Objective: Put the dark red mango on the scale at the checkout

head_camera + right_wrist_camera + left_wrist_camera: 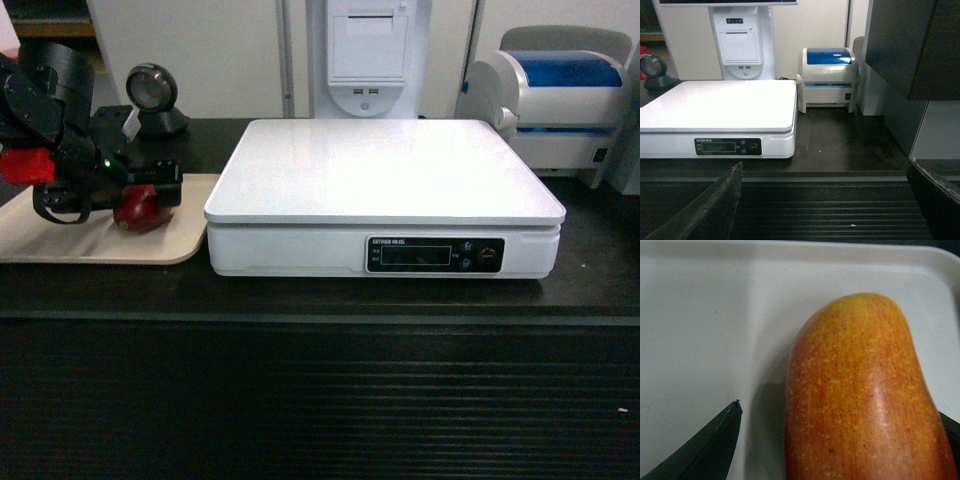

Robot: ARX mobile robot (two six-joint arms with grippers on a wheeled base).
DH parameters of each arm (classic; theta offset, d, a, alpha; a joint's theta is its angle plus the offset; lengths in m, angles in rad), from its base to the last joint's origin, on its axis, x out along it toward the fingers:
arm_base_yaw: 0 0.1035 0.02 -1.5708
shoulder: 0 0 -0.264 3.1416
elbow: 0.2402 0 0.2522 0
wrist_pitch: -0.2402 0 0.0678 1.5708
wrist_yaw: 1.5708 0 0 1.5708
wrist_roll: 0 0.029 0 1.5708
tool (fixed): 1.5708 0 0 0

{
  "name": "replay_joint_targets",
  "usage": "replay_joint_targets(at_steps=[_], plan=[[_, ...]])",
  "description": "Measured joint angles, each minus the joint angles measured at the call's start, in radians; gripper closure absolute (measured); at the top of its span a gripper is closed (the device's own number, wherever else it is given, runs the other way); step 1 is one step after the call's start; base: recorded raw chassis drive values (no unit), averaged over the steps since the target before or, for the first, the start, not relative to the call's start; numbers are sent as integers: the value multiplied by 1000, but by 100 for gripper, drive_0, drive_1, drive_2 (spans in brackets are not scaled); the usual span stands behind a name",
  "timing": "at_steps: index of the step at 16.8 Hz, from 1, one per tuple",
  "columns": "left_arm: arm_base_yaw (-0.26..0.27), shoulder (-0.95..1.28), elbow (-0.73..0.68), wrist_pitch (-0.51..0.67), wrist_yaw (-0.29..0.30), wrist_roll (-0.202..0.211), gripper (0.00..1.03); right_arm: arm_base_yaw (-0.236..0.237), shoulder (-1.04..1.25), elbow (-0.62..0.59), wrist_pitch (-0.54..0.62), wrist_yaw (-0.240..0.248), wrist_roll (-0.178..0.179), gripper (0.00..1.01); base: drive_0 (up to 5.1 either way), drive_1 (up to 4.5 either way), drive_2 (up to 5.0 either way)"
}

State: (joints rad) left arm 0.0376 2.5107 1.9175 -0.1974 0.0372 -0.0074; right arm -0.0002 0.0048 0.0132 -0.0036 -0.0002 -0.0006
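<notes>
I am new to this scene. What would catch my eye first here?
First the big white scale, filling the middle of the black counter. Next the mango on the beige tray to its left, with the left pincer around it. Behind the scale's right corner sits a white-and-blue printer.

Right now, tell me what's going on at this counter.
The left gripper is down over the dark red mango, which lies on the beige tray beside the scale. Its fingers straddle the fruit, but a firm grip cannot be confirmed. The scale platform has nothing on it. The right gripper hangs open in front of the checkout, holding nothing.
</notes>
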Motion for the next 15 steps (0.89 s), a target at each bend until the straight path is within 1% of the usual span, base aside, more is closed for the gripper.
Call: replay_joint_targets(at_steps=[2, 6, 7, 8, 9, 11, 12, 15], plan=[[2, 22, 16, -5, 0, 11, 5, 0, 0, 0, 0, 0, 0, 3, 0, 0, 0], [3, 31, 25, 10, 7, 21, 5, 0, 0, 0, 0, 0, 0, 3, 0, 0, 0], [3, 31, 24, 19, 8, 29, 5, 0, 0, 0, 0, 0, 0, 3, 0, 0, 0], [3, 31, 16, 37, 7, 43, 7, 0, 0, 0, 0, 0, 0, 3, 0, 0, 0], [3, 31, 6, 54, 6, 47, 16, 0, 0, 0, 0, 0, 0, 3, 0, 0, 0], [0, 26, -21, 92, 11, 61, 37, 0, 0, 0, 0, 0, 0, 3, 0, 0, 0], [-2, 14, -44, 113, 8, 64, 42, 0, 0, 0, 0, 0, 0, 3, 0, 0, 0], [-5, -51, -167, 195, 26, 67, 44, 0, 0, 0, 0, 0, 0, 3, 0, 0, 0]])
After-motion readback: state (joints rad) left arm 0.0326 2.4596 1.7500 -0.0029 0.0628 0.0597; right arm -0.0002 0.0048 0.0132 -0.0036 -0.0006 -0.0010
